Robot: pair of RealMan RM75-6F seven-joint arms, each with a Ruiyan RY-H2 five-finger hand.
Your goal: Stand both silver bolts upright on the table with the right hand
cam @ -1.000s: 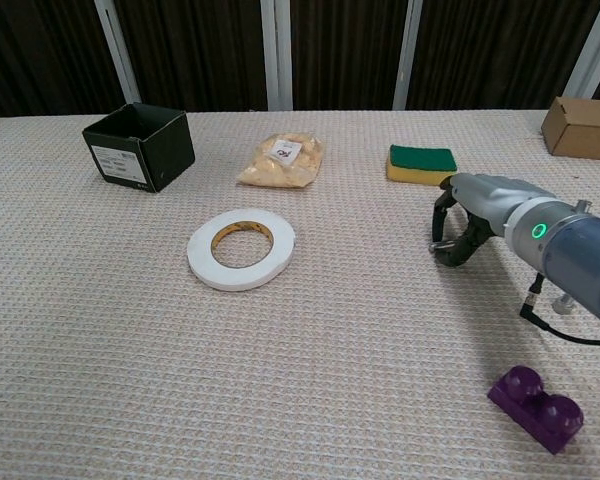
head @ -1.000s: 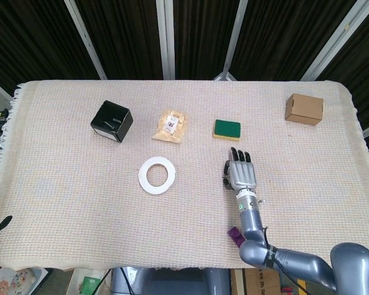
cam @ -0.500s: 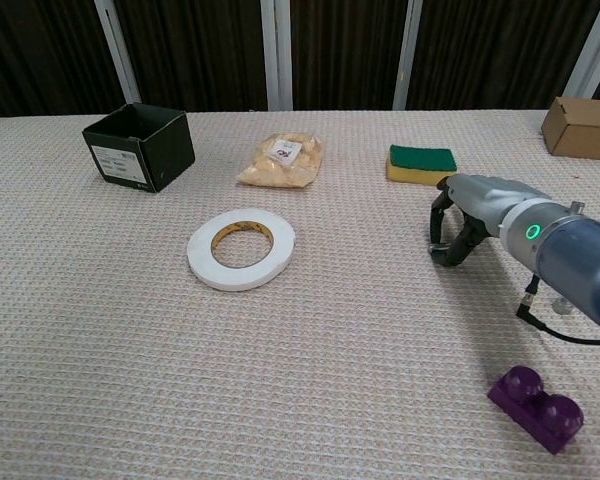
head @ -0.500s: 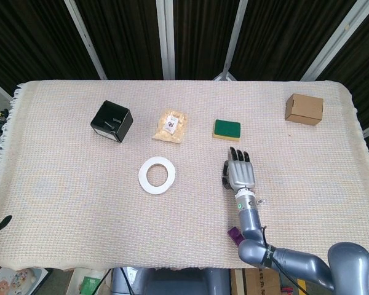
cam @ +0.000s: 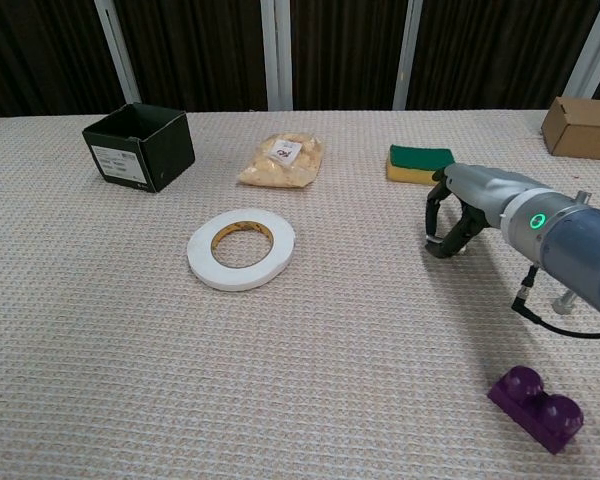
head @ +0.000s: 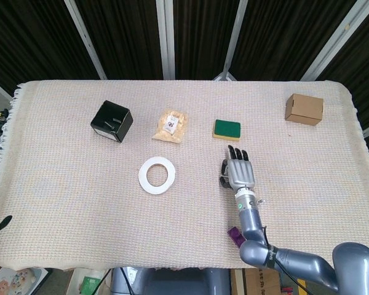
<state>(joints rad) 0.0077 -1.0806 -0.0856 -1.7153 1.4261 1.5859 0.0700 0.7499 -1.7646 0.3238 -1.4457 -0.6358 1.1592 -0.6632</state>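
While my right hand (cam: 458, 214) arches over the cloth (cam: 130, 380) with its fingers curled down and the thumb set against them, it pinches a small silver bolt (cam: 434, 242) low at the fingertips, right at the weave. I cannot tell whether that bolt is upright or tilted, since my fingers cover most of it. From the head view part of it shows between the thumb and finger. The second bolt (cam: 559, 303) stands just beside my wrist on its right side. In the chest view my forearm crosses in front of it, so only its foot on the cloth shows. A thin black cable hangs from the forearm near that foot. Closest to my fingertips is the sponge (cam: 421, 164), yellow with a green top, lying just beyond them and apart from the hand. A white tape roll (cam: 199, 252) lies flat well to the left of my hand, with bare cloth between. Beyond it sits a snack bag (cam: 282, 162), and further left an open black box (cam: 140, 146). A brown carton (cam: 583, 128) sits far off at the back right corner. Behind my hand, near the front edge and close to my forearm, lies a purple block (cam: 536, 406), apart from both bolts. Nothing lies between my hand and the second bolt but my own wrist.
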